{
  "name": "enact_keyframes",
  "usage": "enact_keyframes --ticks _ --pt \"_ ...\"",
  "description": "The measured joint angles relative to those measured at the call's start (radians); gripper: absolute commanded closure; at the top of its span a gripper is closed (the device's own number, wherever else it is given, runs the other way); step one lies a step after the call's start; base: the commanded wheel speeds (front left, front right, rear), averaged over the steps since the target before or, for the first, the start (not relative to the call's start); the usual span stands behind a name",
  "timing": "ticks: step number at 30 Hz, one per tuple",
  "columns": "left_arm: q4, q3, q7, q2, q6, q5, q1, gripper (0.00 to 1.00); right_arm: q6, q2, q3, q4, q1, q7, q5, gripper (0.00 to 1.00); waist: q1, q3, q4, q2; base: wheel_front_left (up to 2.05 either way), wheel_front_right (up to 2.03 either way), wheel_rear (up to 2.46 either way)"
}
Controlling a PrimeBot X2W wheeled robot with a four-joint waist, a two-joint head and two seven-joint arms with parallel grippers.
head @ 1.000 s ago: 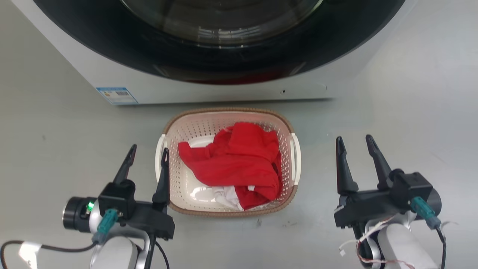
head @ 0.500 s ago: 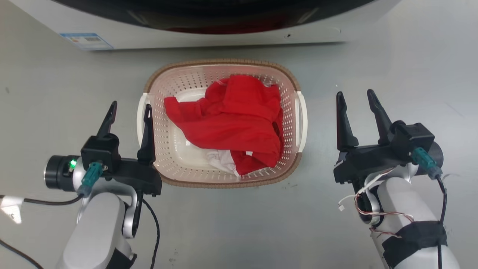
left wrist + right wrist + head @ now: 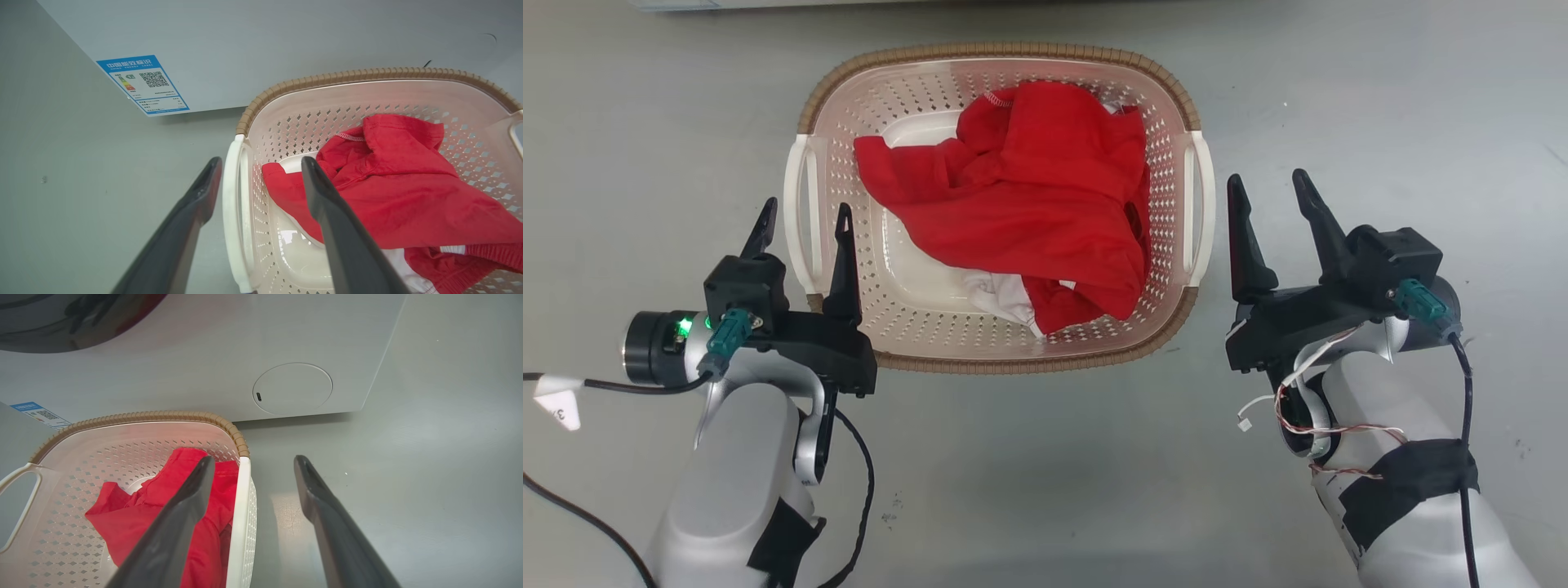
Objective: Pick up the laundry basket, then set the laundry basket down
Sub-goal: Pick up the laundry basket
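The laundry basket (image 3: 915, 90) sits on the floor (image 3: 645, 122) before the washing machine (image 3: 327, 335), with clothes (image 3: 1029, 204) inside it.

Silver-grey forearms (image 3: 727, 465), black tapered fingers (image 3: 844, 261)

Grey floor (image 3: 1045, 474) clear left, right and on near side of cream-white perforated plastic laundry basket (image 3: 1005, 51) with brown woven-look rim. White washing machine front (image 3: 204, 367) stands close behind far rim, narrow gap. Crumpled red garment (image 3: 1021, 204) heaped over most of interior; bare strip along left wall, where one finger of spread left gripper (image 3: 807, 204) hangs.
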Motion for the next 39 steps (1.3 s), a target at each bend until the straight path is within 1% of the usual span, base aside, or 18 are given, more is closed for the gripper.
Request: enact_keyframes --ticks 6,18,26,31,37,39 --pt "0.059 0.013 0.000 -0.007 0.000 -0.014 -0.049 0.00 -0.009 -0.002 0.028 0.040 -0.052 0.000 0.043 0.00 0.0000 0.044 0.006 0.0000 0.00 0.00 0.00" --pt "0.168 0.038 0.000 -0.006 0.000 -0.030 -0.116 0.00 -0.018 -0.003 0.120 0.103 -0.130 0.000 0.108 0.00 0.0000 0.105 0.014 0.0000 0.00 0.00 0.00" --pt "0.225 0.035 0.000 -0.009 -0.010 -0.032 -0.153 0.00 -0.033 -0.004 0.171 0.136 -0.141 0.000 0.161 0.00 -0.0002 0.116 0.018 -0.0001 0.00 0.00 0.00" --pt "0.262 0.021 0.001 -0.019 -0.026 -0.032 -0.186 0.00 -0.043 -0.004 0.203 0.166 -0.157 0.000 0.192 0.00 -0.0002 0.121 0.021 -0.0002 0.00 0.00 0.00" --pt "0.306 0.017 0.015 -0.025 -0.027 -0.032 -0.226 0.00 -0.044 -0.005 0.237 0.201 -0.191 0.000 0.238 0.00 -0.0002 0.128 0.025 -0.0002 0.00 0.00 0.00" --pt "0.319 0.015 0.024 -0.026 -0.035 -0.032 -0.236 0.00 -0.051 -0.005 0.249 0.216 -0.202 0.000 0.250 0.00 -0.0002 0.131 0.027 -0.0001 0.00 0.00 0.00"
